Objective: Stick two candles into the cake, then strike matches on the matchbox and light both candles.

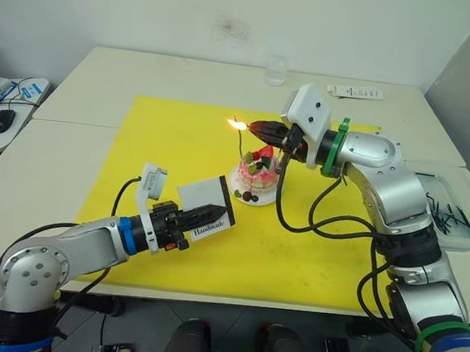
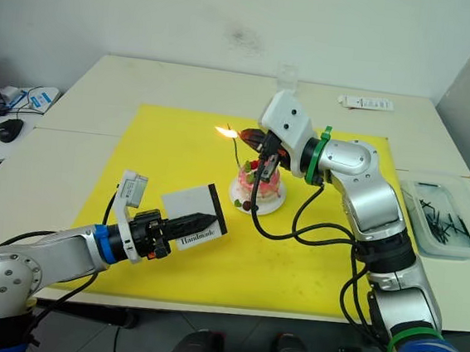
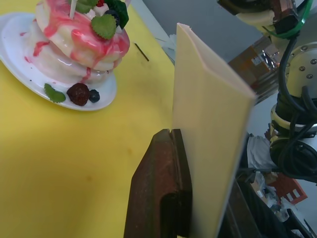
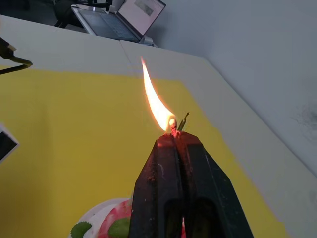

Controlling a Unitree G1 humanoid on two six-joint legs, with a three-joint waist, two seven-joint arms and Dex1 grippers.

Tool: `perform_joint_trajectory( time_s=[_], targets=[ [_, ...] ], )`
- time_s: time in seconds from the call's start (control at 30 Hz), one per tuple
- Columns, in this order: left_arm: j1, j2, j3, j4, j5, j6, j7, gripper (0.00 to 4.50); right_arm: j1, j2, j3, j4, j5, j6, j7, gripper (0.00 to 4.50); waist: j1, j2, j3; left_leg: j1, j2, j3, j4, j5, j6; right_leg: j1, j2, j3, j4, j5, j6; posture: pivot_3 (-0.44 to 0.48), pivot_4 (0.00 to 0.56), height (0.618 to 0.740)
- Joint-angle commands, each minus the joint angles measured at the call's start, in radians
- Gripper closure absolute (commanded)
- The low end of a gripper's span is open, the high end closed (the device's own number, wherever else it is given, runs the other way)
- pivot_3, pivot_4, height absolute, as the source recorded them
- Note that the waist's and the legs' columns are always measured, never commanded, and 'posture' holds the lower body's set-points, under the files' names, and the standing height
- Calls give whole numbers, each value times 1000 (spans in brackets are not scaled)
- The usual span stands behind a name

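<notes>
Right wrist view: burning match (image 4: 172,124) pinched in right gripper (image 4: 174,141); left gripper (image 1: 200,217) clamping matchbox (image 1: 207,207).

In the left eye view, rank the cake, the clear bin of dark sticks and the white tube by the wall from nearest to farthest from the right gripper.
1. The cake, just below the right gripper, mid-mat.
2. The white tube, at the table's back edge.
3. The clear bin, at the table's far right edge.

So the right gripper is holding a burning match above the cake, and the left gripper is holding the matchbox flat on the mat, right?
Not quite. The left gripper holds the matchbox lifted off the yellow mat, standing on edge, as the left eye view shows. The right gripper does hold a burning match above the cake.
</notes>
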State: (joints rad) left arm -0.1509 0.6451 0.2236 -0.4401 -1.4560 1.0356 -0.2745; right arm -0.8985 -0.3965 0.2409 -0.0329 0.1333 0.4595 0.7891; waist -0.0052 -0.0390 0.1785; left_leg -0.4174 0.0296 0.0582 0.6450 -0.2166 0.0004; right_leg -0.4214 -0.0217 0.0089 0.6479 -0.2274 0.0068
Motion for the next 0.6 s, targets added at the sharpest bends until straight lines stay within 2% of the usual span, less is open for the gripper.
perform_joint_trajectory(
  time_s=[0.03,0.27,0.6],
  targets=[
    [-19,-8,-7,-28,-13,-23,-3,4500,-44,20,-5,12,-26,-28,-29,4492,0,0,0,0,0,0,0,0,0,0,0,0,0,0,0,0,150,740],
    [-26,-21,-20,-30,-13,-26,2,4500,-84,60,-2,79,-69,-41,-71,4492,-1,0,0,0,0,0,0,0,0,0,0,0,0,0,0,0,150,740],
    [-19,-23,-28,-41,-13,-35,2,4500,-90,71,10,89,-85,-52,-57,4492,-1,0,0,0,0,0,0,0,0,0,0,0,0,0,0,0,150,740]
  ],
)
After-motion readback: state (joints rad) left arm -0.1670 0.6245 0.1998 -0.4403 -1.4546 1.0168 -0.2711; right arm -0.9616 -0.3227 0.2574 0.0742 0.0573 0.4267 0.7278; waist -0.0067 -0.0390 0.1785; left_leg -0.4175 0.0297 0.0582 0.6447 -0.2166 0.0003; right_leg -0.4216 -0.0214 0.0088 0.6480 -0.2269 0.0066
